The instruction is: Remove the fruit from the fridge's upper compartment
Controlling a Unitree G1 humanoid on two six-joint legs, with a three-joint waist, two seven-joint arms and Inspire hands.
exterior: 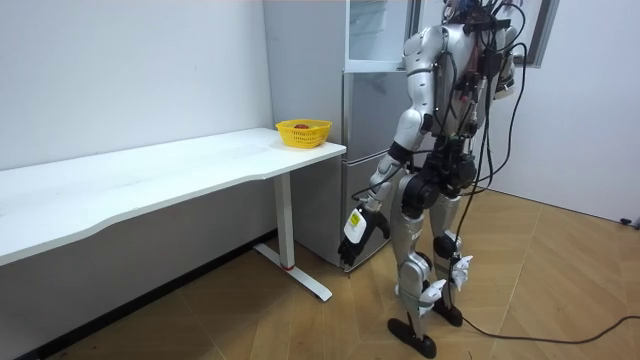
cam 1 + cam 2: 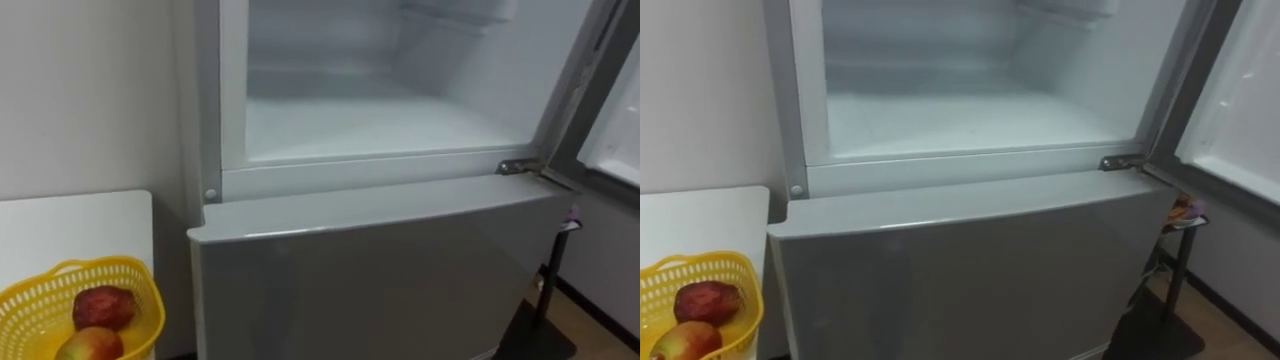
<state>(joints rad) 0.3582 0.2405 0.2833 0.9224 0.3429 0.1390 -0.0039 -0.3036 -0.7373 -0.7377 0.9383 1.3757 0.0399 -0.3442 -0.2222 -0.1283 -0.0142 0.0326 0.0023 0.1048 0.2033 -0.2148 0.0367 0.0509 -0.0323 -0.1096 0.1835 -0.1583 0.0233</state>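
White table (image 2: 70, 225) at near left, yellow basket (image 2: 30, 310) on it holding a dark red apple (image 2: 103, 306) and, nearer, a red-yellow apple (image 2: 92, 346), upper fridge compartment (image 2: 370, 125) open to the right, white inside, left hand (image 1: 357, 226) hanging low by the fridge, finger state impossible to tell.

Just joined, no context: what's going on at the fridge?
The robot stands facing the fridge, whose upper door is swung open. The upper compartment looks bare as far as it shows. Its left hand hangs low by its side, off the fridge. A yellow basket with two fruits sits on the white table beside it.
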